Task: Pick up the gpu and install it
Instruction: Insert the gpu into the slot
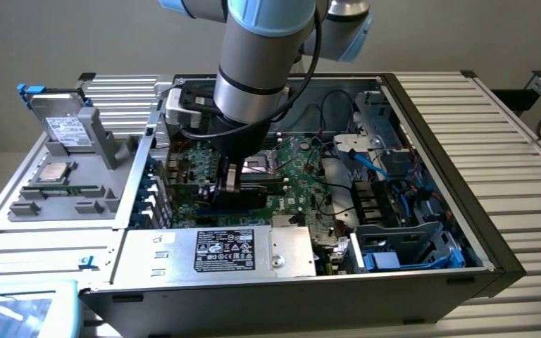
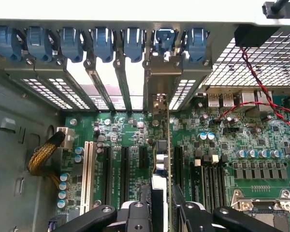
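So that it meets the motherboard [image 2: 222, 140] squarely, the gpu [image 2: 160, 145] is held upright in the clenched gripper [image 2: 160, 200], its bracket at the rear edge of the case [image 2: 19, 145].

You've got the open computer case [image 1: 280, 303] in front of you, green motherboard [image 2: 135, 130] exposed. A row of blue slot clips [image 2: 101, 43] lines its rear wall. A red-and-black twisted wire [image 2: 258, 87] crosses the board, and a yellow braided cable [image 2: 43, 154] sits near the white slot [image 2: 89, 169]. On the exterior view's left, a grey tray [image 1: 26, 211] carries a processor [image 1: 56, 170]. A silver box [image 1: 289, 253] sits inside the case's near wall.
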{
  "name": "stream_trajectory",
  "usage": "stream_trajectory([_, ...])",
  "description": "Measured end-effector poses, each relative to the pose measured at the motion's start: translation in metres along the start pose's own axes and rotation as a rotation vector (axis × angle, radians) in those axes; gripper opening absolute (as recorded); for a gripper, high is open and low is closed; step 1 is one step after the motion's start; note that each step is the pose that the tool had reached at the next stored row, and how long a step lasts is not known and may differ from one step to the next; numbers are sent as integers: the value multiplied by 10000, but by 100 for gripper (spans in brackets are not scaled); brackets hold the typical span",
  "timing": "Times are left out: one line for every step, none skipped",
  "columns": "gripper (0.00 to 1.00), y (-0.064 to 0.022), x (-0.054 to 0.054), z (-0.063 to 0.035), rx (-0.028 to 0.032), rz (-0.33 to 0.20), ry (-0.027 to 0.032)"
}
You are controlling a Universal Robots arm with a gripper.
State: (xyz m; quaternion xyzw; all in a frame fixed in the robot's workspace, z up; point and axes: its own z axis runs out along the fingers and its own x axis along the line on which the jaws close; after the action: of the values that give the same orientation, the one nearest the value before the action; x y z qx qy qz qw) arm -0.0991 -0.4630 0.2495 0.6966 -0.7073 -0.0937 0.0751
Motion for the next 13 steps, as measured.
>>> stream_trajectory([27, 0, 0, 0, 0, -1, 0])
stream_trajectory([27, 1, -1, 1, 0, 0, -2])
stream_trajectory([27, 5, -1, 1, 1, 2, -1])
stream_trajectory([27, 10, -1, 3, 1, 1, -2])
stream_trajectory([27, 17, -1, 5, 1, 0, -2])
stream_trajectory([27, 25, 0, 6, 1, 0, -2])
stream_trajectory([27, 29, 0, 7, 0, 1, -1])
stream_trajectory([27, 30, 0, 7, 0, -1, -1])
stream_trajectory([27, 32, 0, 8, 1, 0, -2])
stream_trajectory([27, 32, 0, 8, 0, -1, -2])
stream_trajectory([27, 33, 0, 8, 0, -1, -2])
stream_trajectory([27, 33, 0, 8, 0, 0, -2])
stream_trajectory([27, 33, 0, 8, 0, 0, -1])
